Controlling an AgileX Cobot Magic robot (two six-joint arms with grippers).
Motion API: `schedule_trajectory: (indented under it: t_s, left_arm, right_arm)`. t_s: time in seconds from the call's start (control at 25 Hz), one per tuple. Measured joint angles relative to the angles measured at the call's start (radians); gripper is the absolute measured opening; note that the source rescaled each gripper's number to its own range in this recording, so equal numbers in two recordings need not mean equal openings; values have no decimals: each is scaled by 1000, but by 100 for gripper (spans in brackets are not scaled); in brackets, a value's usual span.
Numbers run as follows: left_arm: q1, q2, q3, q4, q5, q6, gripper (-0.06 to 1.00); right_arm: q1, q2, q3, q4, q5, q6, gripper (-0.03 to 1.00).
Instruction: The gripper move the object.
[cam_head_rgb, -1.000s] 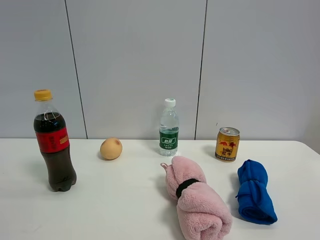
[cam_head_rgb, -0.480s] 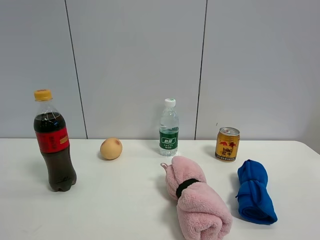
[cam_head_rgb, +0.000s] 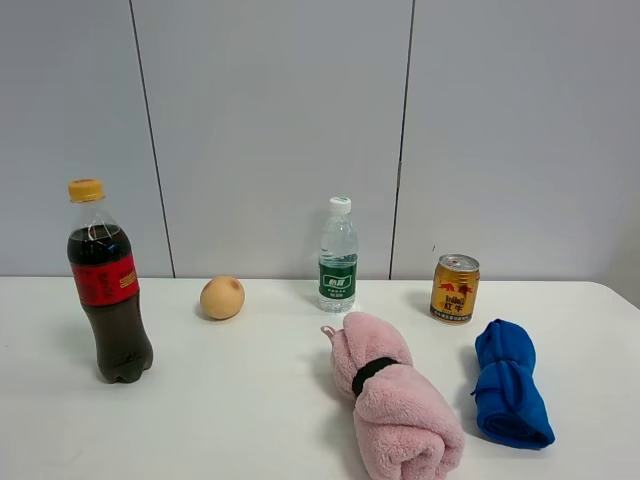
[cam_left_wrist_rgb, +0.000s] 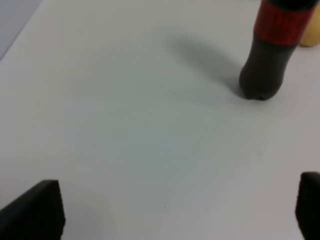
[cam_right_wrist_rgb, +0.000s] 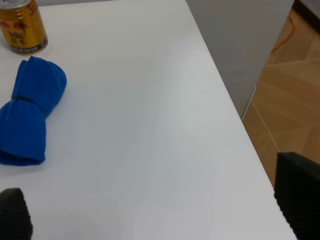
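The small blue rolled towel (cam_head_rgb: 510, 382) lies on the white table at the right, pinched in the middle; it also shows in the right wrist view (cam_right_wrist_rgb: 29, 117). Neither arm shows in the exterior high view. My right gripper (cam_right_wrist_rgb: 152, 220) is open and empty, above bare table near the right edge, apart from the blue towel. My left gripper (cam_left_wrist_rgb: 175, 210) is open and empty over bare table near the cola bottle (cam_left_wrist_rgb: 272, 47).
A pink rolled towel with a black band (cam_head_rgb: 393, 393) lies left of the blue one. A gold can (cam_head_rgb: 455, 288), a water bottle (cam_head_rgb: 338, 256) and an orange-tan round fruit (cam_head_rgb: 222, 297) stand along the back, the cola bottle (cam_head_rgb: 107, 285) further forward at the left. The table's right edge (cam_right_wrist_rgb: 235, 115) drops to the floor.
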Motion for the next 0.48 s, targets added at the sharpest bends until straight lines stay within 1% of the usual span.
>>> schedule_trajectory:
  t_s: [0.48]
  left_arm:
    - [0,0,0,-3,-5,2,90]
  right_arm:
    - [0,0,0,0,0,0,100]
